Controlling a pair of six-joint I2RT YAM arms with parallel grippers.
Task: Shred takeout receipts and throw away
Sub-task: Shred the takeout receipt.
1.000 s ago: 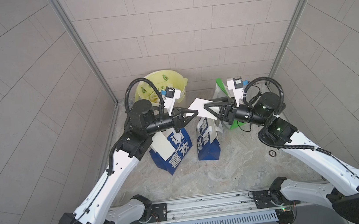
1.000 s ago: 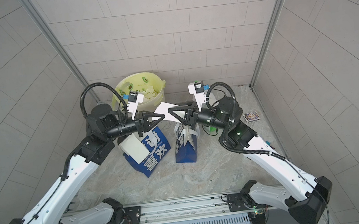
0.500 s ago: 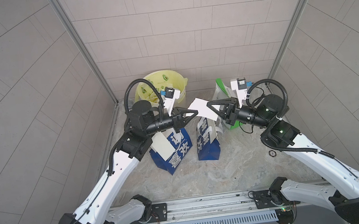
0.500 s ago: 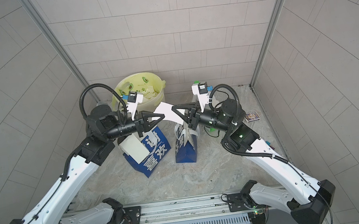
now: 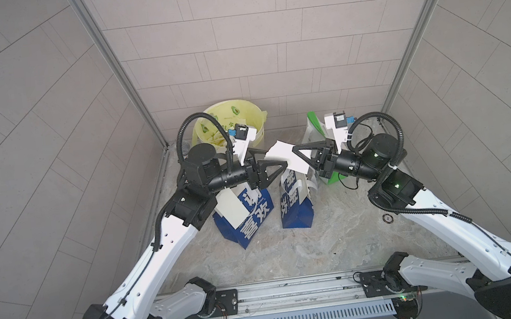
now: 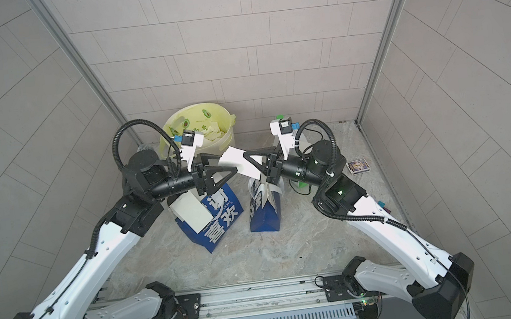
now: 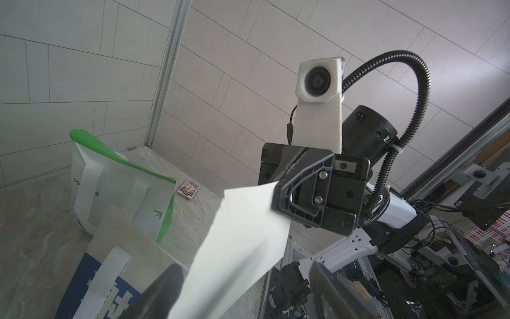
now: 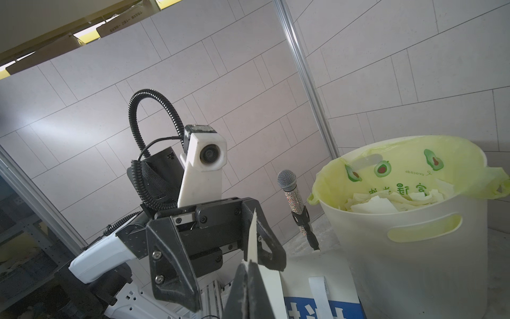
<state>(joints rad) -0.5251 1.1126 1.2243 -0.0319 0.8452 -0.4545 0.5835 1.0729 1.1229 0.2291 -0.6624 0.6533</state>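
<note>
A white takeout receipt [image 5: 287, 160] [image 6: 238, 164] hangs in the air between the two arms, above the blue bags. My right gripper [image 5: 294, 150] [image 8: 248, 276] is shut on one end of it [image 7: 242, 243]. My left gripper [image 5: 275, 159] [image 7: 245, 292] stands open around the other end, with its fingers wide apart. From the right wrist view the sheet's edge [image 8: 251, 237] lies against one left finger. Another receipt [image 5: 230, 207] lies on the fallen blue bag [image 5: 251, 223]. The bin [image 5: 253, 124] [image 8: 414, 248], lined in yellow-green, holds torn white scraps [image 8: 386, 201].
A second blue bag [image 5: 296, 211] stands under the held receipt. A green-and-white bag [image 5: 312, 127] [image 7: 110, 176] stands behind my right gripper. A microphone [image 8: 295, 198] leans by the bin. A small card box [image 6: 358, 166] lies near the right wall.
My right gripper has shut on the receipt's end. My left gripper, shut on the receipt before, has opened and let go. The receipt stays between them.
</note>
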